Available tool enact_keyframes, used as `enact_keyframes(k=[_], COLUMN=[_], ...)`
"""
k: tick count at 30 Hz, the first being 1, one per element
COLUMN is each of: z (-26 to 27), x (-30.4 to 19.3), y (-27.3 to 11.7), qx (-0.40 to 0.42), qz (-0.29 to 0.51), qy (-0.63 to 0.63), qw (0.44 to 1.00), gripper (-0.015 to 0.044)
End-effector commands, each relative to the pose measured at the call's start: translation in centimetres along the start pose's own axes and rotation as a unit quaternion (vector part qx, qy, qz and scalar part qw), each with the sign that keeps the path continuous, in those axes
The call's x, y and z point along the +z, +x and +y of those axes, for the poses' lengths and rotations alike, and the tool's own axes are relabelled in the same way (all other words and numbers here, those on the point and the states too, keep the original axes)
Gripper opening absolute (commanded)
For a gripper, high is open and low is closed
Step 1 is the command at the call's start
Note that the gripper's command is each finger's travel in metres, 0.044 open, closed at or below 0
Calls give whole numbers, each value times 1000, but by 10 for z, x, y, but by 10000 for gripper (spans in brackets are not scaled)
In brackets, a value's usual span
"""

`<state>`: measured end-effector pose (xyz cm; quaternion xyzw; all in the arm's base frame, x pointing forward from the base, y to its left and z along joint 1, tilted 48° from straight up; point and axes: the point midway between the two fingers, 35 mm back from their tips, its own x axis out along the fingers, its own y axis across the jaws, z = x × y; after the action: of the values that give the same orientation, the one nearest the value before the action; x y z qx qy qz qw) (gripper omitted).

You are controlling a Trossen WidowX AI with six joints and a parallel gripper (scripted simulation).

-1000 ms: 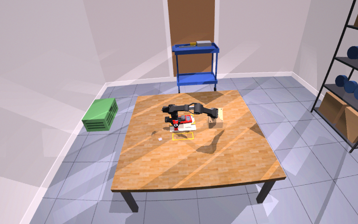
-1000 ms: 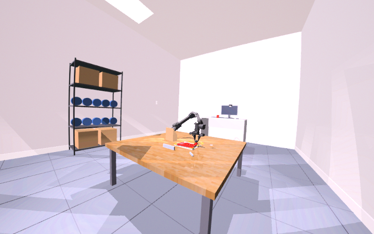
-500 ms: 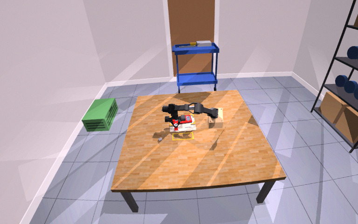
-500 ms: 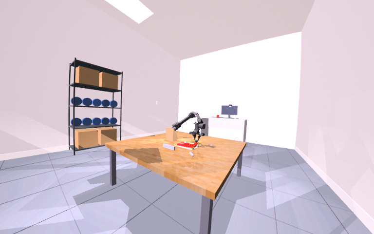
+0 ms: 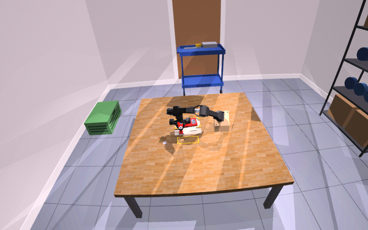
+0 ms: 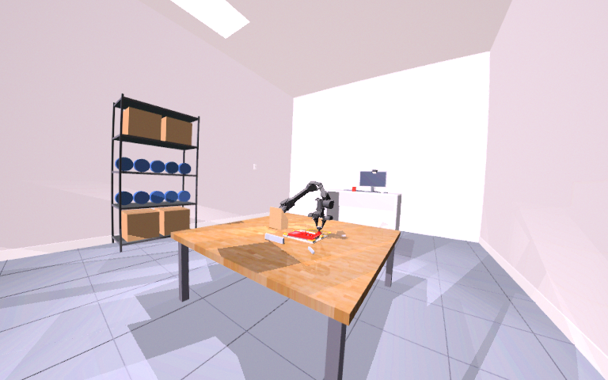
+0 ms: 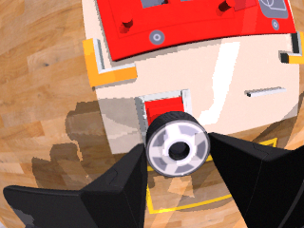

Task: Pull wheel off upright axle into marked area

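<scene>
Pincer (image 7: 179, 152) is clamped on the grey wheel (image 7: 178, 148), right over the cream board's edge (image 7: 209, 98), yellow-outlined area (image 7: 190, 203) on the bench (image 7: 38, 89) just beneath.

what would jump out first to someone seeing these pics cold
The bright red board on its pale base draws the eye first, near the middle of the wooden table. Next comes the grey wheel, clamped between the black fingers of the gripper at the base's near edge, with the yellow-outlined marked area on the table just beyond. Off the table, the blue cart by the brown door stands out.
</scene>
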<state>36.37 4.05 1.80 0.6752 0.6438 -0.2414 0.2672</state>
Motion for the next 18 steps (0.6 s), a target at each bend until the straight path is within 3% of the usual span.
enact_keyframes(k=[1, 18], z=[0, 0], x=[1, 1], y=[-4, -9], qx=[2, 3], qz=[-1, -1], qy=[0, 1], qw=[1000, 1000], gripper=[0, 0])
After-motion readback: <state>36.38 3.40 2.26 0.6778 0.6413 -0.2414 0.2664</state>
